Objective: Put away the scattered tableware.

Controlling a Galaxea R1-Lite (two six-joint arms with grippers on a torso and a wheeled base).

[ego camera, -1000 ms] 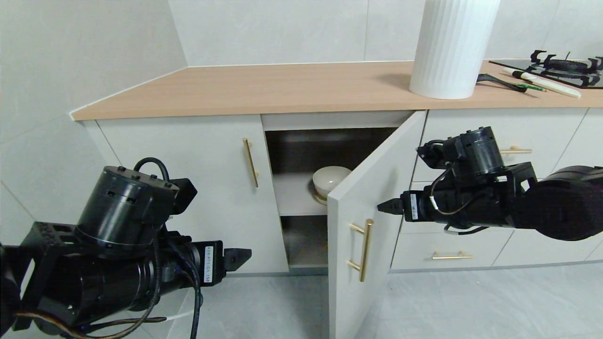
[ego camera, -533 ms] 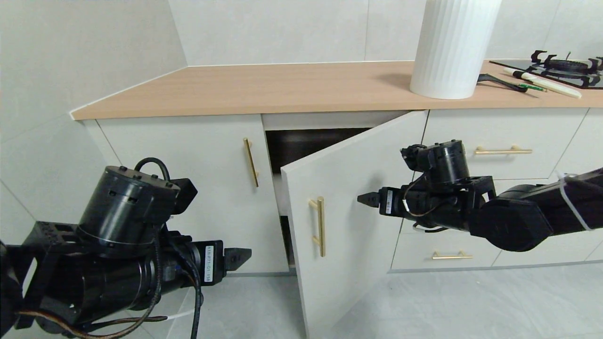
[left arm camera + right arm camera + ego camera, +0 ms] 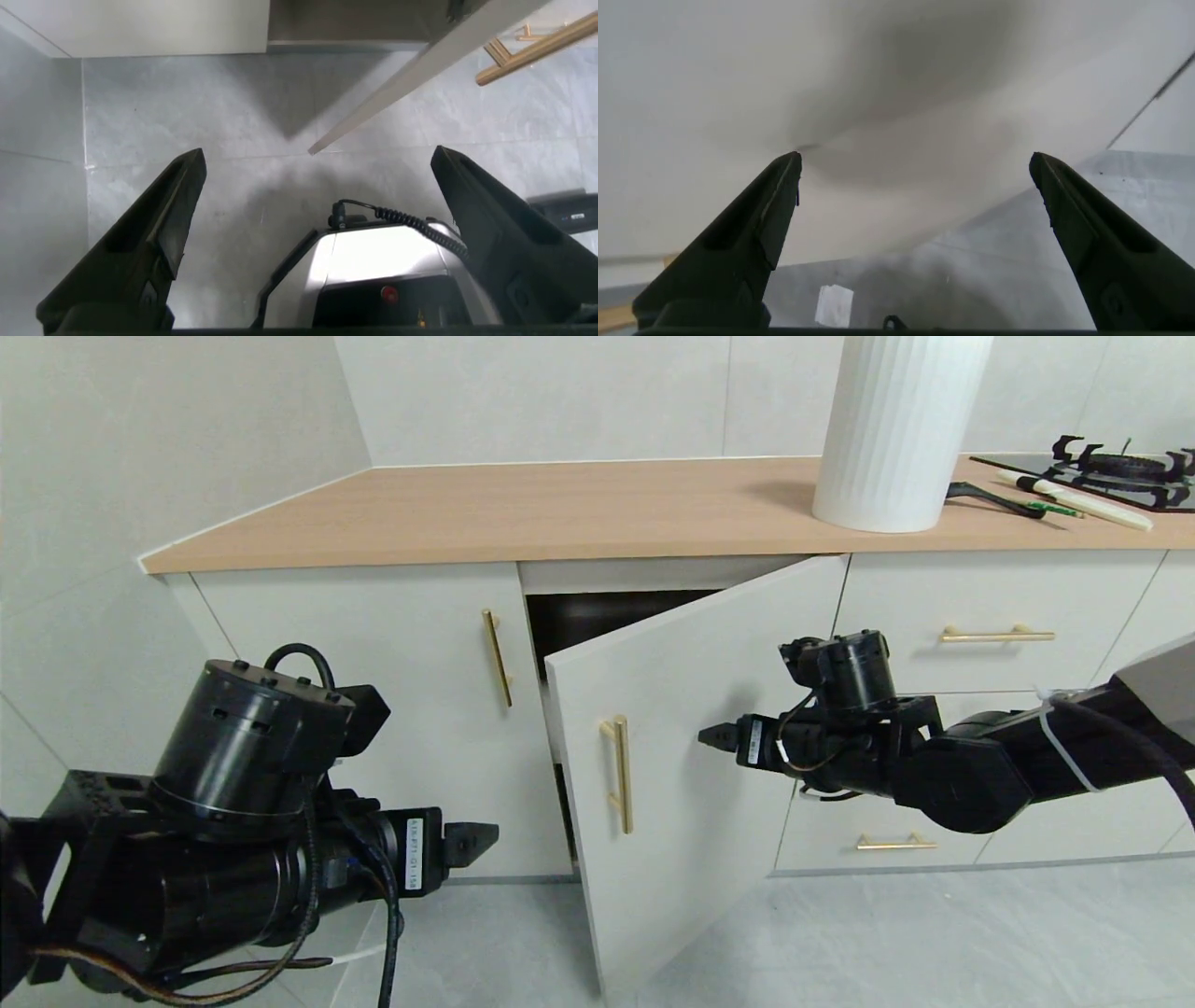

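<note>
Left hand (image 3: pixel 471 845) hangs low over the floor, fingers apart, empty. Right hand (image 3: pixel 712 737) is also spread and empty, tips at or just off the face of the half-open cabinet door (image 3: pixel 672 691), on the hinge side of its upright gold handle (image 3: pixel 618 775). The right arm is nearer to the door. Utensils (image 3: pixel 1074 502) lie far right on the table (image 3: pixel 523 509).
</note>
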